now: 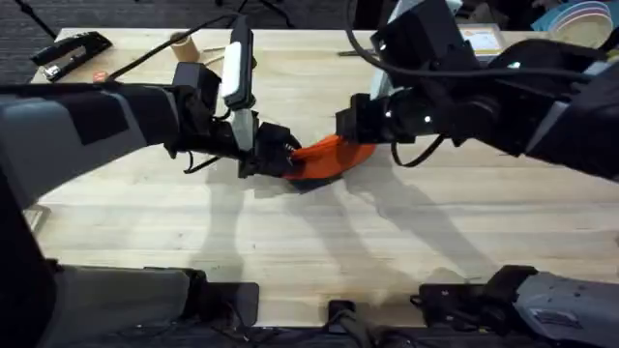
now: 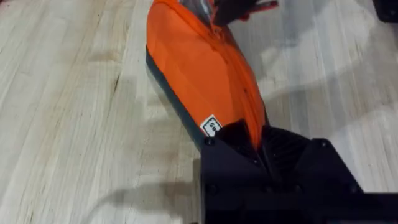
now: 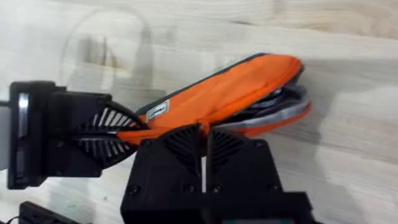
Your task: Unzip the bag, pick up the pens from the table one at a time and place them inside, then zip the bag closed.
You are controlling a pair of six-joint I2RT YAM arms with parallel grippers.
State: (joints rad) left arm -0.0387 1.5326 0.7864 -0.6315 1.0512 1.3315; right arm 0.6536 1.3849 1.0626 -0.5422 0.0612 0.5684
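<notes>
Both grippers, left gripper and right gripper, pinch the bag.

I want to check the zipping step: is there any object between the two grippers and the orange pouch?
Nothing visible stands between them. The left gripper is already closed on one end of the orange pouch, and the right gripper is shut at the pouch's upper edge. The pouch's far end gapes open, with dark contents inside.
</notes>
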